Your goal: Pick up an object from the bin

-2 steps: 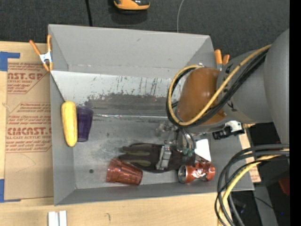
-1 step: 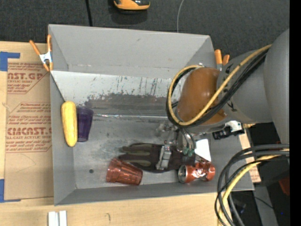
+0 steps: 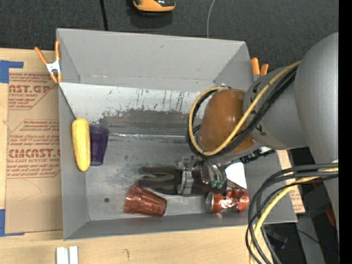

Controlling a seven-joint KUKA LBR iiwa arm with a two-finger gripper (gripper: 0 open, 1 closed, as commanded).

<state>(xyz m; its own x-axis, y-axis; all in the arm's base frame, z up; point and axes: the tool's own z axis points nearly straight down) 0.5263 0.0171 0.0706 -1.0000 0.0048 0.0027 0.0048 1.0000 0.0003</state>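
Toward the near-right floor of the bin (image 3: 154, 59), a dark brown elongated thing (image 3: 158, 177) lies flat. Long axis left-right across the view, lobed end pointing left. Right end hidden under the gripper (image 3: 188, 181); kind hard to make out. Whether the gripper is released or clenched: cannot tell. Shiny coppery cup (image 3: 144, 201) on its side just below; crushed red can (image 3: 226, 201) to the right.

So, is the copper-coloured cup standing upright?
No, the copper-coloured cup lies on its side, just lower left of the gripper.
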